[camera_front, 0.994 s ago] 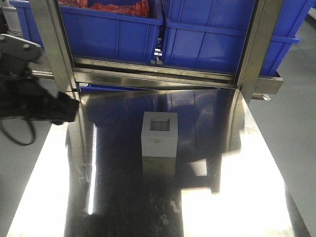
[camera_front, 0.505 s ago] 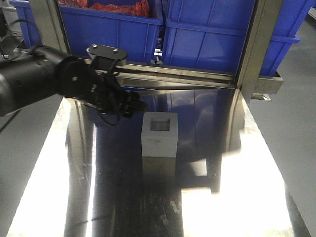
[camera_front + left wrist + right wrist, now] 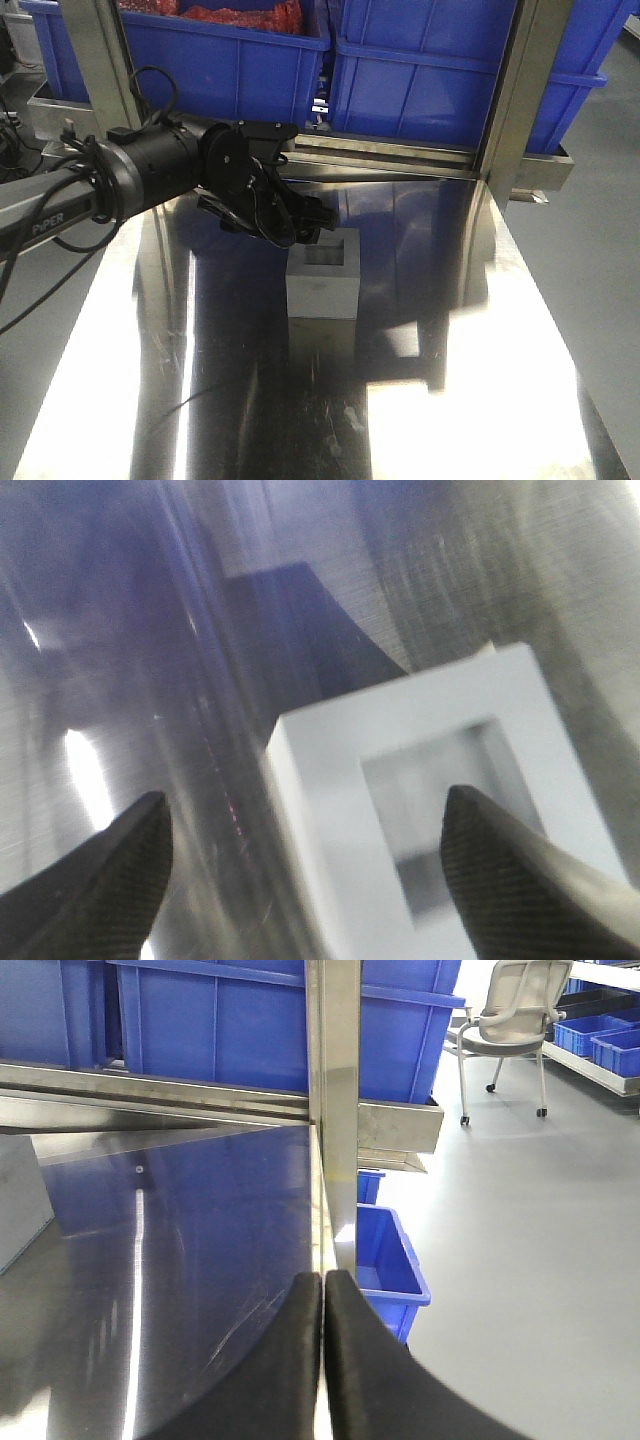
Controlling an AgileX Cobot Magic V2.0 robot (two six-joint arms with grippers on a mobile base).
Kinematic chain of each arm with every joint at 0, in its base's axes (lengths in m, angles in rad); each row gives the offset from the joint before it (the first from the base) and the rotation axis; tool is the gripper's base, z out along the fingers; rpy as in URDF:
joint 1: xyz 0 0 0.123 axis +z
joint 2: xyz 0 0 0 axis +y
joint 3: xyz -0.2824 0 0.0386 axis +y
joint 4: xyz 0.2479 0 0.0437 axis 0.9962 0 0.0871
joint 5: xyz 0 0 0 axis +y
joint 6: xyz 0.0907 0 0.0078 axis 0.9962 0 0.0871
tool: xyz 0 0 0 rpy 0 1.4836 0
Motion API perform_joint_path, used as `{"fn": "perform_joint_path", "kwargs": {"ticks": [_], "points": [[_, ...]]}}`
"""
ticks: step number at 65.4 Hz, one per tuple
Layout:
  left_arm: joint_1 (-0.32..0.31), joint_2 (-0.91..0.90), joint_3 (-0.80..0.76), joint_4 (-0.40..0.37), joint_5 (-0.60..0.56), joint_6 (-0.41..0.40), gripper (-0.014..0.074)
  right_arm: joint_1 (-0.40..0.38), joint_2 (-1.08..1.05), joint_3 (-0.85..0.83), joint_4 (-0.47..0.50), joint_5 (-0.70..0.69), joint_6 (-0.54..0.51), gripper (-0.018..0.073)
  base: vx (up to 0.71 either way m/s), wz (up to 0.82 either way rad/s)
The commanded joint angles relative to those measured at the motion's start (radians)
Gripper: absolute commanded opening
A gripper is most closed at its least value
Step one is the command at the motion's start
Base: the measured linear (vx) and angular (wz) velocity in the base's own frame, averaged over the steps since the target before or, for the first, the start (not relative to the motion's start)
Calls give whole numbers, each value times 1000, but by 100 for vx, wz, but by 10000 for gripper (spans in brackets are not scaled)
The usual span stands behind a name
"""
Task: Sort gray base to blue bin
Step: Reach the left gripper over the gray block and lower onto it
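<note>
The gray base (image 3: 322, 285) stands upright mid-table with its square recess facing up. My left gripper (image 3: 312, 222) hovers over the block's rear left corner on a black arm reaching in from the left. In the left wrist view the base (image 3: 330, 780) fills the lower right. My left gripper (image 3: 305, 810) is open, one finger (image 3: 125, 875) over bare table and the other finger (image 3: 515, 880) over the recess. My right gripper (image 3: 322, 1285) is shut and empty at the table's right edge. Blue bins (image 3: 430, 85) fill the shelf behind the table.
Steel uprights (image 3: 505, 100) and a cross rail (image 3: 320, 150) stand between the table and the shelf bins. The table (image 3: 480, 400) is glossy steel. A smaller blue bin (image 3: 388, 1260) sits on the floor right of the table. An office chair (image 3: 510, 1020) stands farther off.
The left arm has swung in from the table's left edge toward the centre, and its gripper now hangs over the gray base. The block has not moved.
</note>
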Motion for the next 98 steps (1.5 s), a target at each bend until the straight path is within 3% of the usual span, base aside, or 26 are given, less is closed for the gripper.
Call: {"fn": "perform_joint_path", "kwargs": {"ticks": [1, 64, 74, 91, 98], "points": [[-5, -41, -36, -11, -37, -7, 524, 0, 1, 1, -7, -75, -8, -5, 0, 0], [-5, 14, -36, -10, 2, -6, 505, 0, 1, 1, -7, -75, -8, -5, 0, 0], [-5, 14, -36, -2, 8, -5, 368, 0, 1, 1, -7, -75, -8, -5, 0, 0], [-5, 14, -36, -1, 7, -4, -9, 0, 1, 1, -7, -75, -8, -5, 0, 0], [-5, 12, -36, -1, -1, -2, -8, 0, 1, 1, -7, -75, -8, -5, 0, 0]]}}
